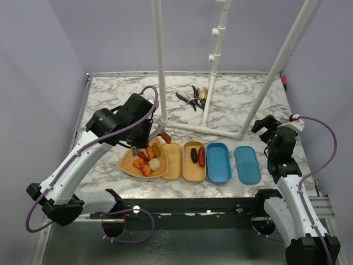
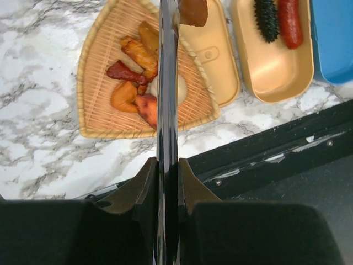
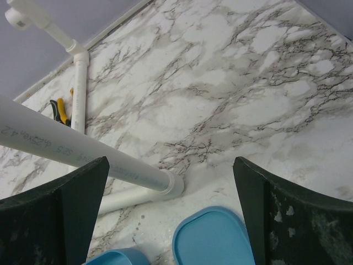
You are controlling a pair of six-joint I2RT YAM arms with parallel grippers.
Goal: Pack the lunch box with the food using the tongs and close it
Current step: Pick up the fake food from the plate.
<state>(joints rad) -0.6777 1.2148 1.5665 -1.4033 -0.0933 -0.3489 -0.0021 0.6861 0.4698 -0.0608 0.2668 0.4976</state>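
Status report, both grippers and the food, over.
Left gripper shut on tongs, brown piece pinched at tip. Right gripper open, over blue lid. Sausage, spiky piece in box; other food in basket. Nothing blocking.

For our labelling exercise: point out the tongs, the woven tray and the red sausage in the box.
tongs (image 2: pixel 167 110): left wrist view, middle of the arms
woven tray (image 2: pixel 94 61): left wrist view, bare left weave
red sausage (image 2: pixel 289 22): left wrist view, its middle

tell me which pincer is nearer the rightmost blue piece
Right. The right pincer hangs open just beyond the rightmost blue piece; the left pincer is across the row by the woven tray, gripping the tongs.
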